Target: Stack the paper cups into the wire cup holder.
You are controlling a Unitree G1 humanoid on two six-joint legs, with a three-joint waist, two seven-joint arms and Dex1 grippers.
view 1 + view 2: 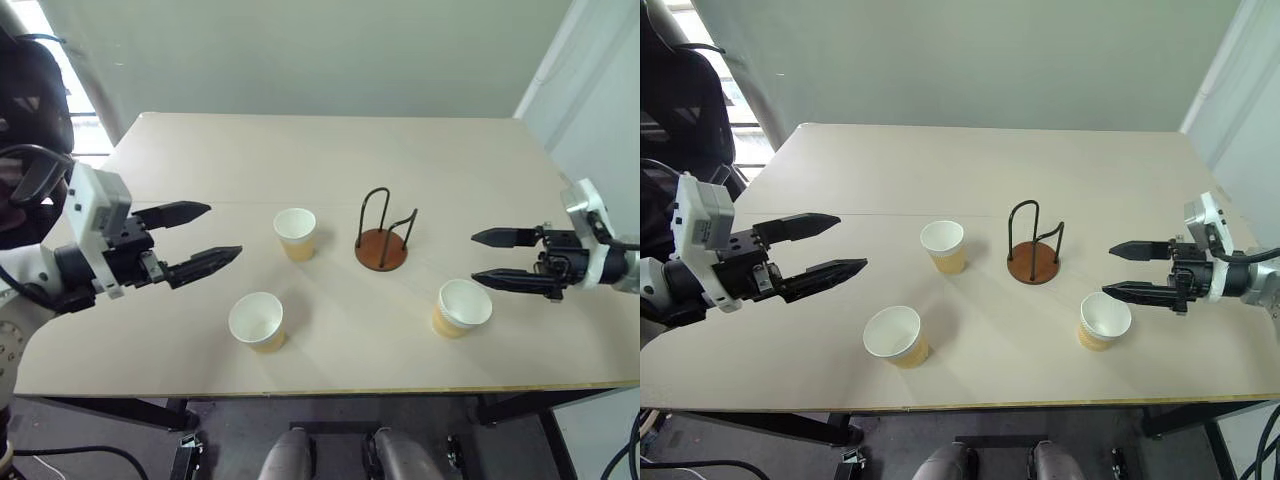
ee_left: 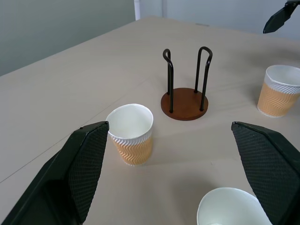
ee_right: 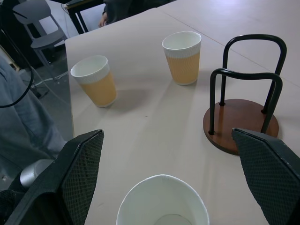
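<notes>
— Which arm is going first?
— I'm seeing the right gripper [image 1: 486,258], fingers spread and empty, just above the nearest upright cup [image 1: 462,307]; left gripper [image 1: 212,237] gaping too. Wire cup holder [image 1: 381,236] standing farther in, empty.

Left claw [image 1: 200,240]: two black tapered fingers with cross-hatched inner pads, mounted on a black block under a boxy white housing, black cable looping behind. Right claw [image 1: 497,258]: matching black pointed fingers on a black mechanism, capped by a smaller white housing and grey wrist.
</notes>
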